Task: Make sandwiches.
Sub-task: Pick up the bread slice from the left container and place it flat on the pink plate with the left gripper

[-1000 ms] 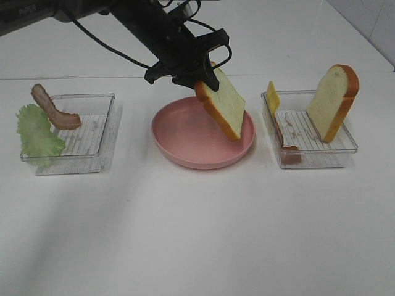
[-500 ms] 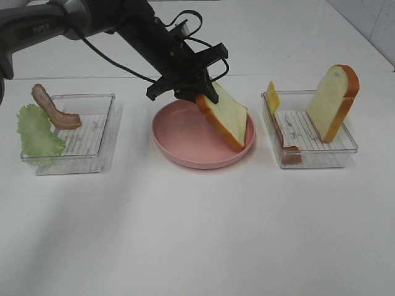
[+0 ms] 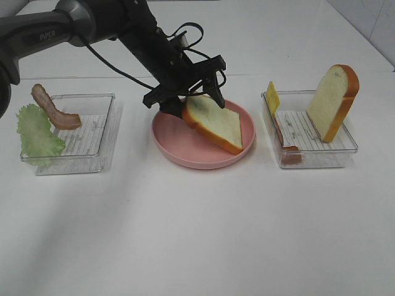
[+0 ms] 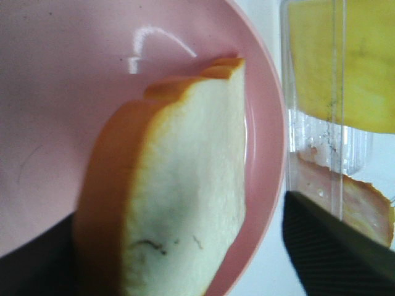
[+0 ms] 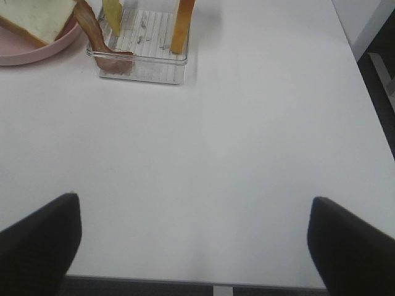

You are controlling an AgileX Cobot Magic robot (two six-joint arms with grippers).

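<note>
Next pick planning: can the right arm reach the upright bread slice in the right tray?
Likely yes: that bread slice leans upright, top exposed, nothing above; left claw hangs over the pink plate.

On the desk [image 3: 197, 234], the left gripper [image 3: 194, 102] hangs over the far side of the plate [image 3: 179, 151]. Just beneath it, a bread slice [image 3: 213, 123] lies in the plate, tilted, its far end toward the rim on the gripper's right. Well to the gripper's left stands a tray [image 3: 74, 165] with a bacon strip [image 3: 54, 110] across its far left corner and a lettuce leaf [image 3: 37, 132] draped over its outer wall. To the gripper's right, a second tray [image 3: 315, 161] holds a cheese slice [image 3: 272, 98], another bacon strip [image 3: 289, 148] and a second bread slice [image 3: 333, 102], which stands upright.
</note>
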